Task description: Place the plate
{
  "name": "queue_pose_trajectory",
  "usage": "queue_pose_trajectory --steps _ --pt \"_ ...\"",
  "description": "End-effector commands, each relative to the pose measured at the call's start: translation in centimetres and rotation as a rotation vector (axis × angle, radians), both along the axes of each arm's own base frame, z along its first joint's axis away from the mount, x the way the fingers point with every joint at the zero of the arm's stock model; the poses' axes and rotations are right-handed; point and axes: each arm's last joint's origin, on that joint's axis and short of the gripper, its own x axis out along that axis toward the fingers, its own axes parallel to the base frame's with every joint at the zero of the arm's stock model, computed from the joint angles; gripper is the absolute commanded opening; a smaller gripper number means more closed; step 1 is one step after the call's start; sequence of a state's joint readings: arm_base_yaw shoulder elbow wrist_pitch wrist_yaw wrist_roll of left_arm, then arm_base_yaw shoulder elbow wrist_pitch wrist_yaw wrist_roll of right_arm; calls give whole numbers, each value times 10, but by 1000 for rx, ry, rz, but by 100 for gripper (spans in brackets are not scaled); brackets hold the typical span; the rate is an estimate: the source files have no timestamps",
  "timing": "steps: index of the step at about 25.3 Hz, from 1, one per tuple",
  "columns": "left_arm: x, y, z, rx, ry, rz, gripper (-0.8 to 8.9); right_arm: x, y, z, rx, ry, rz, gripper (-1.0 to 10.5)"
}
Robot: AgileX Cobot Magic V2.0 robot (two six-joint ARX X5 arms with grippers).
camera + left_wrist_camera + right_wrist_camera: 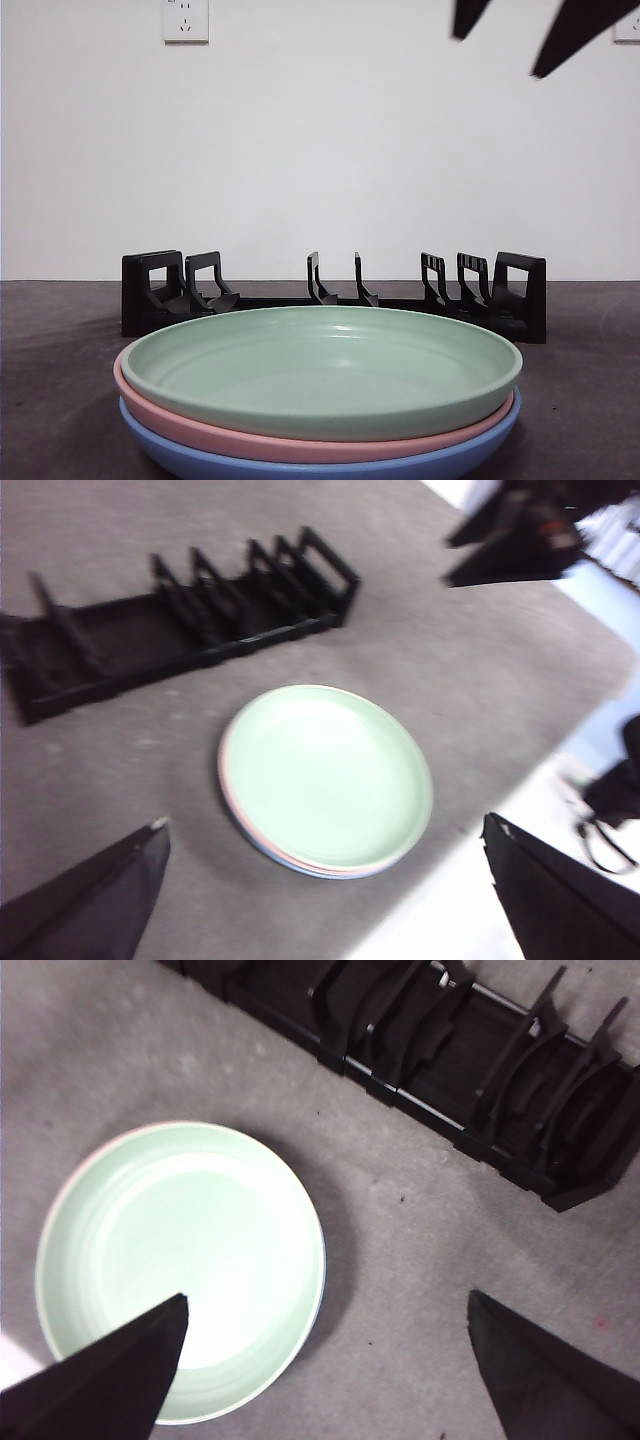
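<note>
Three plates are stacked at the table's front: a green plate (320,365) on top, a pink one (300,440) under it, and a blue one (300,465) at the bottom. The green plate also shows in the left wrist view (325,775) and the right wrist view (180,1260). A black slotted plate rack (335,295) stands empty behind the stack. My right gripper (326,1297) is open and empty, high above the table between stack and rack. Its tips show at the front view's top right (500,55). My left gripper (325,823) is open and empty, high above the stack.
The rack also shows in the left wrist view (180,630) and the right wrist view (470,1070). The right arm's gripper shows dark in the left wrist view (515,540). The table's edge (480,820) runs close beside the stack. A white wall with a socket (186,20) is behind.
</note>
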State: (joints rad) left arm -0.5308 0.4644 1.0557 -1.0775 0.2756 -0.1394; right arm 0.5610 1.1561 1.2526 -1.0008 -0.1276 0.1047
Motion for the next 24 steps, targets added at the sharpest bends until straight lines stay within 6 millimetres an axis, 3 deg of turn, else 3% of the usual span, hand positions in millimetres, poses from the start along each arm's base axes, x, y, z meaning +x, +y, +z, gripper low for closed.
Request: queue_pose_trajectory --steps 1,10,19,21,22,24 --pt "0 1 6 13 -40 23 500 -12 -19 2 76 -45 19 446" --pt "2 0 9 -5 -79 35 499 -75 -61 -19 218 -158 4 446" --pt "8 -3 11 -8 -84 35 483 -122 -82 -11 322 -323 -6 445" --pt "10 -4 11 -3 -76 35 385 -126 -83 -11 328 -338 -2 431" --pt "11 -5 10 0 -71 35 276 -127 -84 -10 330 -340 -1 347" --pt "12 -6 10 4 -63 34 -19 -127 -84 -11 329 -338 -3 46"
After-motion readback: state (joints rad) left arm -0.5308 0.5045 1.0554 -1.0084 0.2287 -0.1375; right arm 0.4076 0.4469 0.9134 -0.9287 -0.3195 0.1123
